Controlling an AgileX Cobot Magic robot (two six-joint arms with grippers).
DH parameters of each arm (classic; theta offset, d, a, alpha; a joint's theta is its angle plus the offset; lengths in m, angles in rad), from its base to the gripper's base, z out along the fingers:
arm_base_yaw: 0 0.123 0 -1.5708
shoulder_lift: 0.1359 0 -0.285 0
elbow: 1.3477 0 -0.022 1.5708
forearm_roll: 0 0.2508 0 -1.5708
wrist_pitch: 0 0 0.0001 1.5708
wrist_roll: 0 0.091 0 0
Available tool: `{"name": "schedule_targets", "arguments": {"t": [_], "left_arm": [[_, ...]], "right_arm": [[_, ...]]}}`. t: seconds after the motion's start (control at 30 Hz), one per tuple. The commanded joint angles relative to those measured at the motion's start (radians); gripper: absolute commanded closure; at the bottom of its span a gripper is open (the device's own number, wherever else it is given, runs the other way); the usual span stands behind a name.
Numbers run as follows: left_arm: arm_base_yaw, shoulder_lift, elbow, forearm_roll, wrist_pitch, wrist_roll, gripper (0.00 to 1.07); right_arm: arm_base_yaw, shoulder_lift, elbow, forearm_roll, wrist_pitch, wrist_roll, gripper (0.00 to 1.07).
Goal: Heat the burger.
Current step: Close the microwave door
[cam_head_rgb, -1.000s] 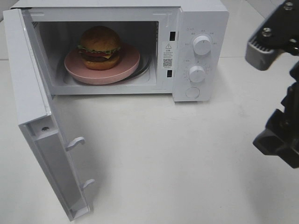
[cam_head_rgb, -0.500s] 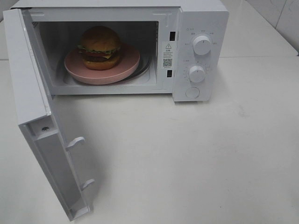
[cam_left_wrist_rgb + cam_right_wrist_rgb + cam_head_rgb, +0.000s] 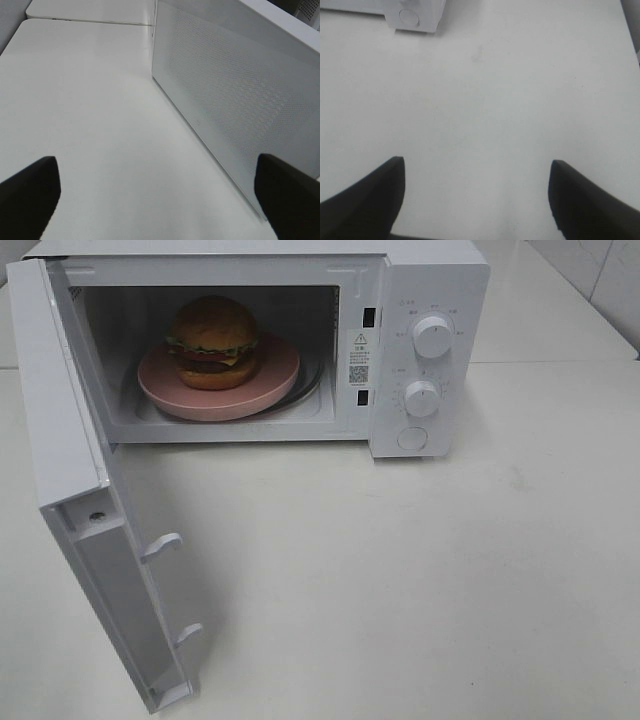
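Note:
The burger (image 3: 213, 342) sits on a round pink plate (image 3: 275, 380) inside the white microwave (image 3: 430, 280), whose door (image 3: 70, 460) hangs wide open to the left. Neither arm shows in the exterior high view. My left gripper (image 3: 157, 195) is open, its dark fingertips (image 3: 30, 192) spread wide over bare table beside the door's outer face (image 3: 225, 100). Above bare white table my right gripper (image 3: 477, 192) stands open too, with nothing between its fingers; the microwave's lower corner (image 3: 415, 17) lies far ahead of it.
Two white dials (image 3: 432, 337) and a round button (image 3: 411, 438) are on the microwave's right panel. The open door juts out toward the table's front left. White table (image 3: 420, 580) spreads in front of and to the right of the microwave.
The right arm, seen at the right edge a second ago, has left the exterior high view. The burger, plate and door have not moved.

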Motion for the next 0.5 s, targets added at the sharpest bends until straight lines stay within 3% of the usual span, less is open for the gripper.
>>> {"name": "schedule_targets", "arguments": {"t": [0.03, 0.27, 0.5], "left_arm": [[0.003, -0.016, 0.002, -0.001, -0.007, -0.001, 0.09], [0.003, -0.016, 0.002, -0.001, -0.007, -0.001, 0.09], [0.003, -0.016, 0.002, -0.001, -0.007, -0.001, 0.09]], "right_arm": [[-0.028, -0.074, 0.003, 0.006, -0.005, 0.020, 0.31], [-0.070, -0.245, 0.003, -0.019, -0.006, 0.018, 0.31], [-0.070, -0.245, 0.039, -0.014, -0.009, 0.018, 0.31]]}}
